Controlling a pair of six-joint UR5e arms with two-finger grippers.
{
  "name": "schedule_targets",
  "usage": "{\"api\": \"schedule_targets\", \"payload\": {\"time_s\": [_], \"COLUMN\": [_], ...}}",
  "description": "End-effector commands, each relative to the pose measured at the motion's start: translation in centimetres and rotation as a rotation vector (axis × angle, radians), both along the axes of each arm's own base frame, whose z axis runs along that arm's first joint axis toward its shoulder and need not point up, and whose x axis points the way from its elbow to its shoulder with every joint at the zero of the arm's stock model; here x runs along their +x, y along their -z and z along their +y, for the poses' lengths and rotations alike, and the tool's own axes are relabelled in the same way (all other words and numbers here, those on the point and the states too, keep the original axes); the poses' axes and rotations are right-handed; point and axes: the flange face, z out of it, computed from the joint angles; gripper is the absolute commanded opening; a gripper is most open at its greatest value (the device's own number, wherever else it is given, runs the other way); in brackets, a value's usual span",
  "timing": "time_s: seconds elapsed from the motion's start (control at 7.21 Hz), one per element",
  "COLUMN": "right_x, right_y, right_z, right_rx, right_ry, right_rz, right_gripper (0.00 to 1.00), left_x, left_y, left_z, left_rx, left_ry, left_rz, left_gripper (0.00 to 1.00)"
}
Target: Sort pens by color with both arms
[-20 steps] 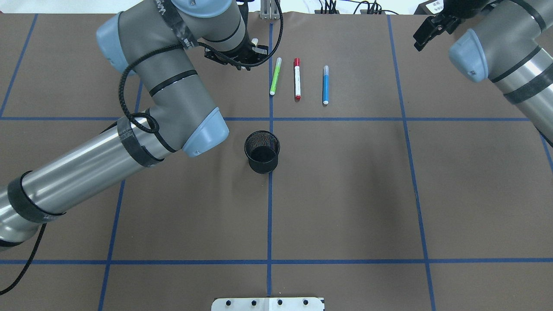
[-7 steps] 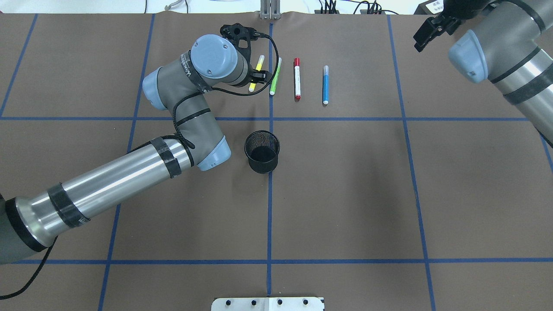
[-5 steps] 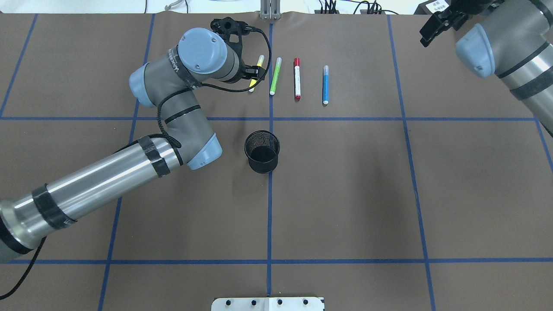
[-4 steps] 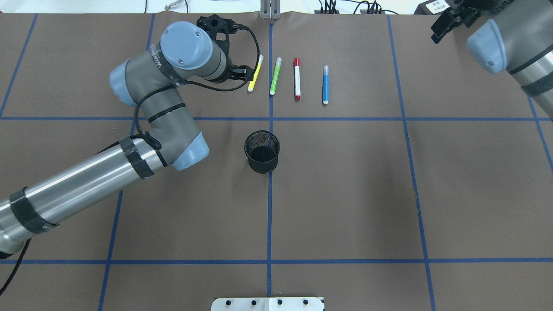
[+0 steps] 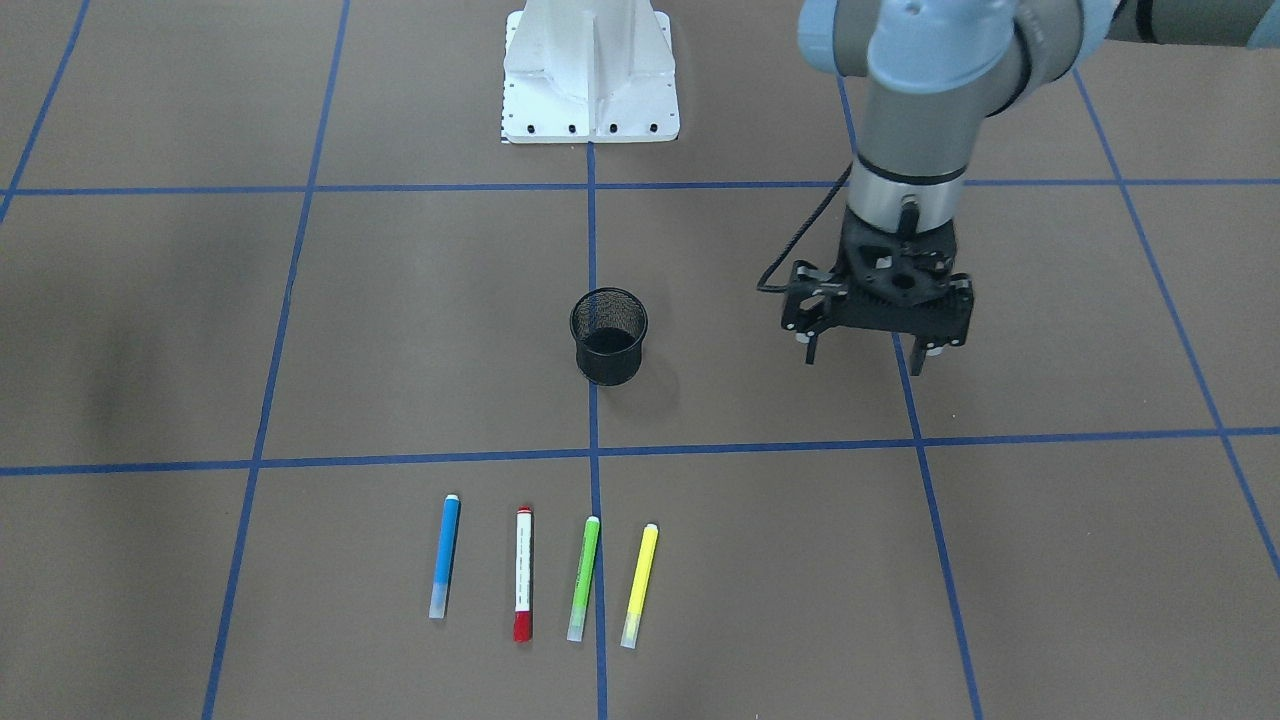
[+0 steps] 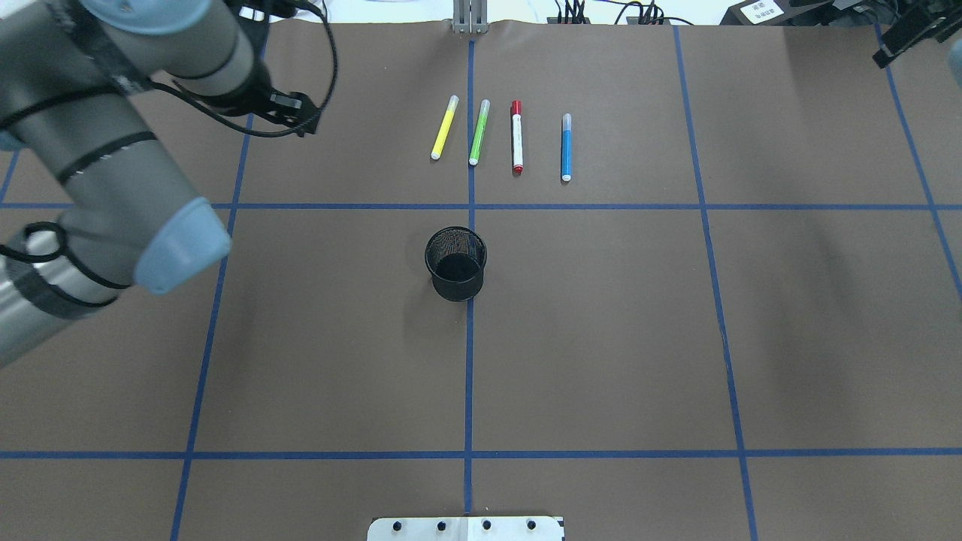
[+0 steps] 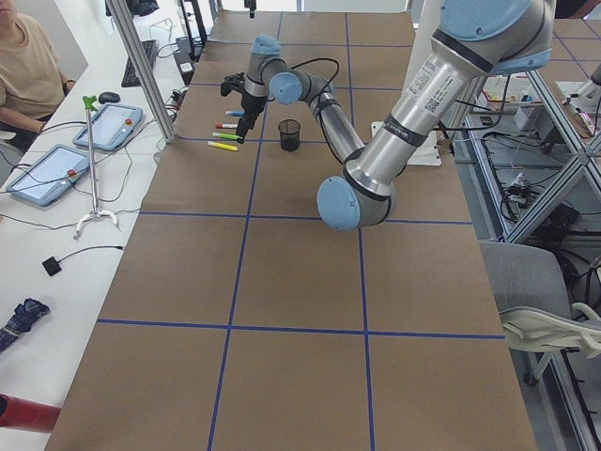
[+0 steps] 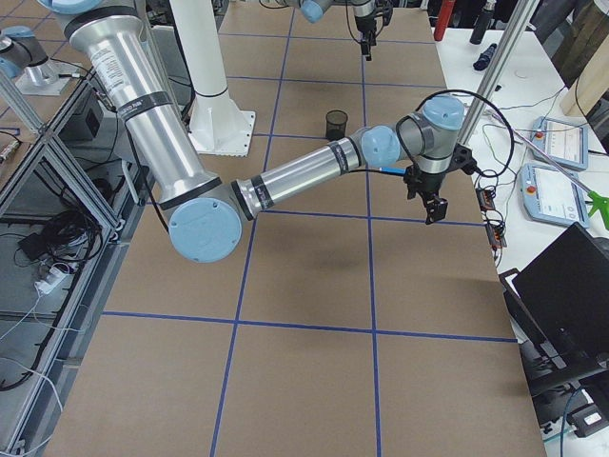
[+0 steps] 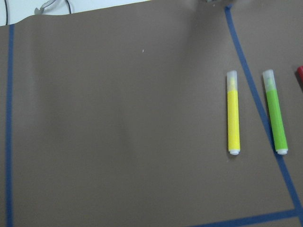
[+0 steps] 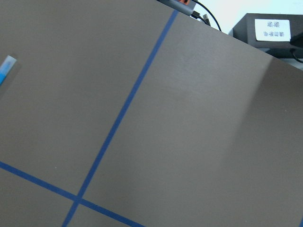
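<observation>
Four pens lie side by side at the far middle of the table: yellow, green, white with a red cap and blue. In the front-facing view they show as blue, red-capped, green and yellow. My left gripper is open and empty, held above the table well to the left of the pens. My right gripper is at the far right corner, partly out of view. It is open.
A black mesh cup stands upright at the table's middle, nearer the robot than the pens. The white pedestal base is at the robot's side. A black labelled box and cables lie behind the far edge.
The yellow pen came into view beside the green one as my left gripper drew away from it to the left. My right gripper moved further right, toward the corner.
</observation>
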Motion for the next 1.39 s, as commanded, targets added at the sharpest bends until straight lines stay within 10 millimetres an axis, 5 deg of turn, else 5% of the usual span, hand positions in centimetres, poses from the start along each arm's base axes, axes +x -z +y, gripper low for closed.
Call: {"api": "schedule_targets", "payload": {"time_s": [0.0,0.14,0.42,0.69,0.83,0.97,1.25], "right_x": [8.4,11.1,14.8,16.4,16.2,16.3,16.1], "right_y": [-7.2,-9.6,-14.9,-18.9,-21.5,-21.7,-24.0], "right_z": [3.5,5.2,9.3,12.5,14.5,14.9,16.6], "right_rx": [-0.016,-0.055,-0.104,-0.102,-0.15,-0.116,-0.095], "right_ry": [-0.014,-0.053,-0.079,-0.04,-0.046,-0.052,-0.055], "right_rz": [0.018,0.016,0.024,0.07,0.076,0.08,0.075], "right_gripper": [1.0,1.0,1.0,1.0,1.0,1.0,1.0], "left_x": [-13.8,-19.7,-28.0,-31.6,-36.0,-40.7,-42.3], "left_y": [-7.8,-12.3,-20.4,-29.1,-34.1,-36.2,-39.0], "left_z": [-0.9,-1.1,0.1,2.5,5.0,6.1,10.2], "left_rx": [-0.011,0.014,-0.034,-0.208,-0.288,-0.294,-0.326], "left_ry": [-0.146,-0.192,-0.214,-0.18,-0.092,-0.006,0.033], "left_rz": [-0.044,-0.097,-0.164,-0.099,-0.092,-0.067,0.086], "left_gripper": [1.0,1.0,1.0,1.0,1.0,1.0,1.0]}}
